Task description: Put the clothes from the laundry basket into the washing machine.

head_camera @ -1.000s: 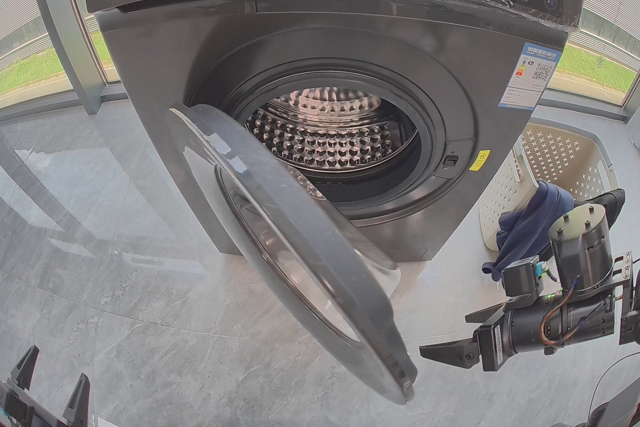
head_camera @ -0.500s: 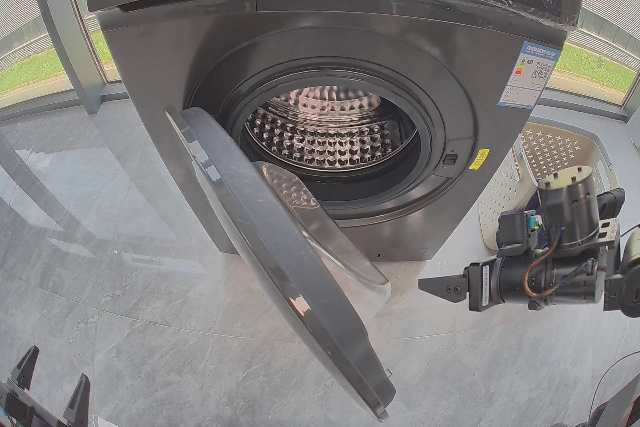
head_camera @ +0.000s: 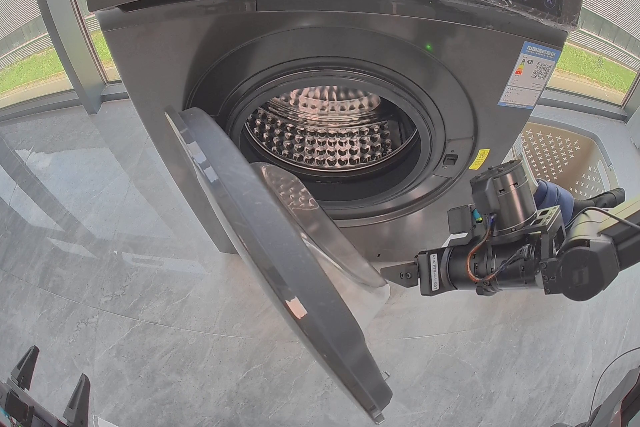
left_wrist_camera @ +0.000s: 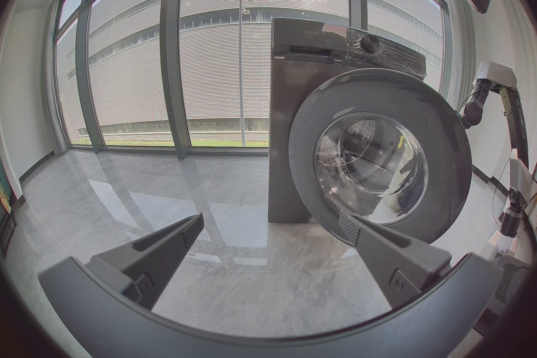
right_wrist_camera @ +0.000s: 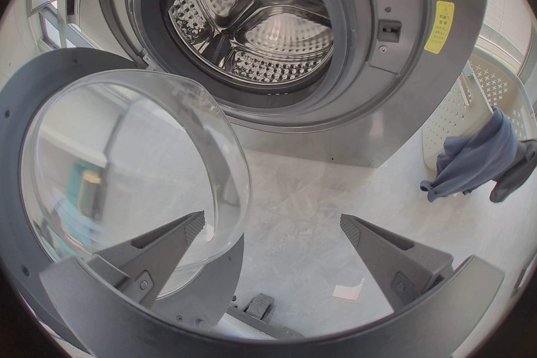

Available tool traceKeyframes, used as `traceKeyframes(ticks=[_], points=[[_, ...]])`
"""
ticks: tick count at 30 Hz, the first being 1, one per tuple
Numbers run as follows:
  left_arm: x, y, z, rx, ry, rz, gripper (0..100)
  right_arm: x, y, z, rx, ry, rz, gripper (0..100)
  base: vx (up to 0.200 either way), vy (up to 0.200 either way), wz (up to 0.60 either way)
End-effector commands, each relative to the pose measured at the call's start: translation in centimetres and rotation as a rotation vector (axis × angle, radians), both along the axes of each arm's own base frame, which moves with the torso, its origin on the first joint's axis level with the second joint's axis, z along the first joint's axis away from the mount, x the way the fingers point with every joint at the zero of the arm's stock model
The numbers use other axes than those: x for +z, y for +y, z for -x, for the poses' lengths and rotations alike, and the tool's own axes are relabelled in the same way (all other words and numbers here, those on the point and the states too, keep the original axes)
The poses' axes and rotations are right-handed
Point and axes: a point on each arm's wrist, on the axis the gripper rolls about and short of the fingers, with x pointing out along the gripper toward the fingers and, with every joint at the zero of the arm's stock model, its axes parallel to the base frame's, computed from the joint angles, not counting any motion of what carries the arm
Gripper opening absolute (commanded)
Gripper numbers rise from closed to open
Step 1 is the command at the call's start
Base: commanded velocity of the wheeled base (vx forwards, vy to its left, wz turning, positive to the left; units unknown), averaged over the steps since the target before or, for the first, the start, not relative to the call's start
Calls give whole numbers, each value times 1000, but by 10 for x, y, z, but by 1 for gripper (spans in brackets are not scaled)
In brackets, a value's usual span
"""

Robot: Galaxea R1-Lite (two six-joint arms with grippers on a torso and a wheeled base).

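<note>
Clothes, dark blue and crumpled, hang over the cream perforated laundry basket beside the grey front-loading washing machine, its round door open and steel drum bare, so loading looks unstarted, while the right gripper, before the machine, and the left gripper gape wide, empty.

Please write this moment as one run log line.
door open | drum empty | clothes over laundry basket rim | right gripper open, close to door | left gripper open, empty
</note>
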Motion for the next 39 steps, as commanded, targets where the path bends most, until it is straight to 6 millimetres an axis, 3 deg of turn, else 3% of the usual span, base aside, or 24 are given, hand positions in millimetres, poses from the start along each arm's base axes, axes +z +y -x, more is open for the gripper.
traceKeyframes(ticks=[1, 9, 17, 21, 27, 33, 39], points=[[-5, 0, 0, 0, 3, 0, 100, -9, 16, 7, 55, 25, 16, 100, 0, 0, 0], [-5, 0, 0, 0, 3, 0, 100, 0, 24, 13, 65, 16, -29, 100, 0, 0, 0], [-5, 0, 0, 0, 3, 0, 100, -4, 30, 7, 69, 6, -36, 100, -200, 0, 0], [-5, 0, 0, 0, 3, 0, 100, -14, 39, -2, 73, -7, -42, 100, -200, 0, 0], [-5, 0, 0, 0, 3, 0, 100, -24, 64, 5, 134, 10, -34, 100, 0, 0, 0], [-5, 0, 0, 0, 3, 0, 100, -18, 87, 10, 155, 11, -93, 100, 0, 0, 0], [-5, 0, 0, 0, 4, 0, 100, -13, 88, 9, 152, -5, -116, 100, 0, 0, 0]])
